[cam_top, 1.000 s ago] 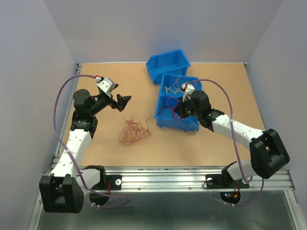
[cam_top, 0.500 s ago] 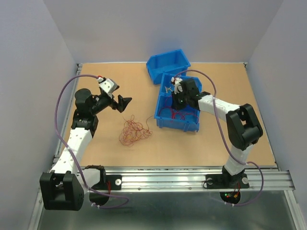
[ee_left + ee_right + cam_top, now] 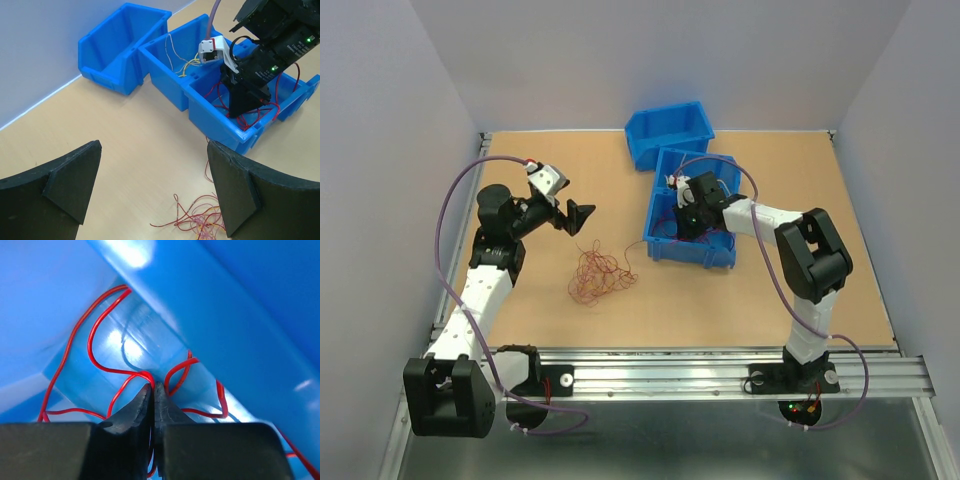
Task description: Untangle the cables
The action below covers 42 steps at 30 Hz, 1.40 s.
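Held item: hair-fine red wire [image 3: 95,340], pinched in closed right gripper [image 3: 154,386] inside divided blue plastic bin [image 3: 240,315]; left gripper [image 3: 154,150] gaping, empty; risk: wire may cling on release and drag out.

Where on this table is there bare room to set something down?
Bare table lies right of the divided bin, and between the cable heap and the rail. Crowded: the heap, and that bin, where the right gripper pinches a red cable.
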Each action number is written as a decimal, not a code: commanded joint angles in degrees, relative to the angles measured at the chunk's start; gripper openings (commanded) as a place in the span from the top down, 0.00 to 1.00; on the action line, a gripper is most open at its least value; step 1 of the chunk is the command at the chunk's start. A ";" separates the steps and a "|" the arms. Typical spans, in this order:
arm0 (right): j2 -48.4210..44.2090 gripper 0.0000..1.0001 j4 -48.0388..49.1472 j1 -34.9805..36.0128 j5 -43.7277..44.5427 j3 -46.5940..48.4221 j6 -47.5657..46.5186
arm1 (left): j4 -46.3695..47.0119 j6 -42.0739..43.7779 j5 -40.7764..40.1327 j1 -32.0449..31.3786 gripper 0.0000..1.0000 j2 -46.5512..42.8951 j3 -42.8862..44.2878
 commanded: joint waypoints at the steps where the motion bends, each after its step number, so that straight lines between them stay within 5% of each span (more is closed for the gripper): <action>1: -3.24 0.89 -1.91 0.57 2.56 1.91 -0.50 | 1.63 1.09 1.37 0.10 0.01 -0.26 0.79; 7: -10.79 0.71 -1.83 0.75 3.79 1.38 1.34 | 1.63 1.53 1.02 0.10 0.01 -0.35 0.70; 11: -15.53 0.47 -1.82 0.75 6.07 1.03 4.94 | 1.63 1.53 0.75 0.10 0.01 -0.35 0.70; 21: -26.96 0.31 -0.86 2.15 10.03 -5.46 7.67 | -1.87 3.73 1.28 -0.07 0.01 -0.09 1.14; 30: -30.41 0.33 4.85 6.72 6.25 -11.97 7.58 | -15.67 13.66 -1.87 -3.58 0.01 1.67 2.81; 38: -25.14 0.33 9.85 7.78 6.34 -12.59 10.04 | -17.00 15.86 -8.21 -9.12 0.01 2.99 2.54; 41: -22.94 0.46 10.74 8.13 5.20 -11.81 11.18 | -17.09 16.03 -8.91 -9.56 0.01 3.78 2.63; 42: -21.98 0.58 10.83 8.05 5.63 -11.45 11.80 | -17.18 16.04 -9.26 -9.65 0.01 4.13 2.72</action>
